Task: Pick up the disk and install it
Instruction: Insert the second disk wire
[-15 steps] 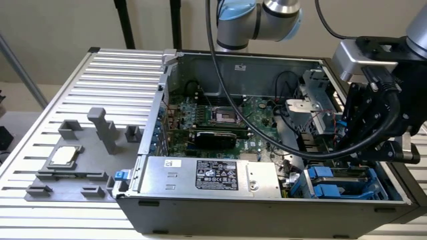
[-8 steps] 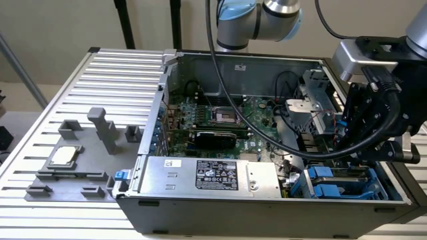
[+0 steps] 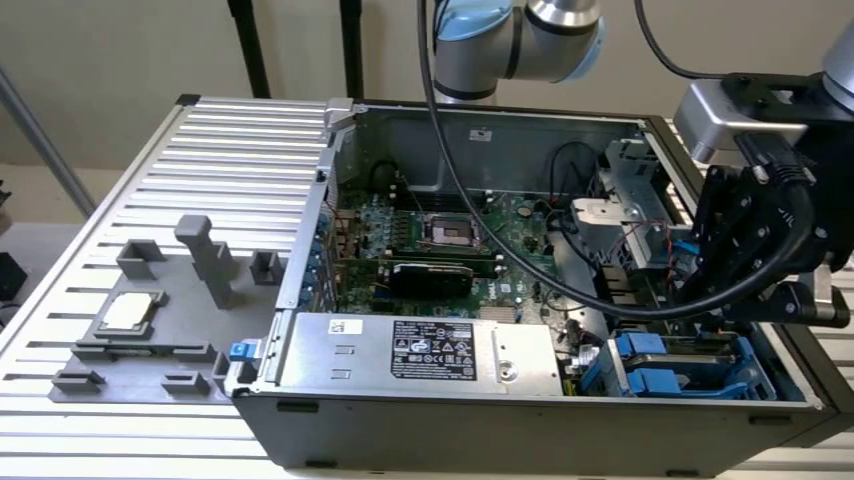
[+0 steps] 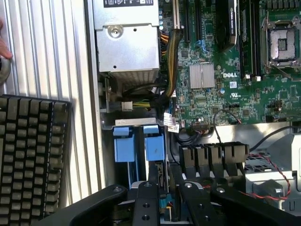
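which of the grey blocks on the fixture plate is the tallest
The upright post near the middle of the grey fixture plate, beside the open computer case. It rises well above the low blocks around it, such as the squat one toward the exterior view's left.

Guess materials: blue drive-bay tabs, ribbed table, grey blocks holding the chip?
Blue drive-bay tabs: likely moulded plastic, uniform matte colour. Ribbed table: looks like aluminium extrusion, silvery with straight slots. Grey blocks: probably plastic, perhaps printed; dull, even grey.

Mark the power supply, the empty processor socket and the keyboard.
power supply (image 3: 420, 352), exterior view, on its black label.
processor socket (image 3: 447, 232), exterior view, on its open middle.
keyboard (image 4: 30, 155), wrist view, on its keys.
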`<state>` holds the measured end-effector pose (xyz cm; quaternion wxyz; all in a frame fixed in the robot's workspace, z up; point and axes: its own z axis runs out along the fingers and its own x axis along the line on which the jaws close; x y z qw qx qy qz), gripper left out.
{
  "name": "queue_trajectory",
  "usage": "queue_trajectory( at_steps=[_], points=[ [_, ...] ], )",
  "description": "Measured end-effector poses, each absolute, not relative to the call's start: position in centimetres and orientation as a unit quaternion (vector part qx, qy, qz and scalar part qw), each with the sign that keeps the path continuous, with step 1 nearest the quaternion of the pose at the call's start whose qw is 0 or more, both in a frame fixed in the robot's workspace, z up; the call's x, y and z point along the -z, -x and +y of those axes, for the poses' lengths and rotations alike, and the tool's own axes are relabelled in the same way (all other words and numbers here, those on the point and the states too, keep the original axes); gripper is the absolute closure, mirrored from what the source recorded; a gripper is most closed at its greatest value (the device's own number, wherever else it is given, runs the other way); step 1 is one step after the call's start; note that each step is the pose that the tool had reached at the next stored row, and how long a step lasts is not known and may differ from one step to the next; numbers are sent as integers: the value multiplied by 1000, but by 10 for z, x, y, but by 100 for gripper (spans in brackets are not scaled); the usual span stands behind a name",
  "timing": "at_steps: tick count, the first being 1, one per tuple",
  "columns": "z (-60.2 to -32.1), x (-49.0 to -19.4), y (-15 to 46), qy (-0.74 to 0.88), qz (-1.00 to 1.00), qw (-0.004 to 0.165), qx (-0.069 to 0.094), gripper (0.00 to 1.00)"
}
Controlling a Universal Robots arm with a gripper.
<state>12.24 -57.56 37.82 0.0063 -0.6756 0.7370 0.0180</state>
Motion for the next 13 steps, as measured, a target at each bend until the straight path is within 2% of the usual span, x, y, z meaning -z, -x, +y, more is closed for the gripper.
queue_trajectory(
  at_steps=[6,7,8,13],
  points=[
    [-576,-378,-129,676,737,6,-18,75],
    [-576,-378,-129,676,737,6,-18,73],
    [-576,-378,-130,676,737,6,-19,67],
    [-576,-374,-133,676,737,6,-19,67]
  ],
)
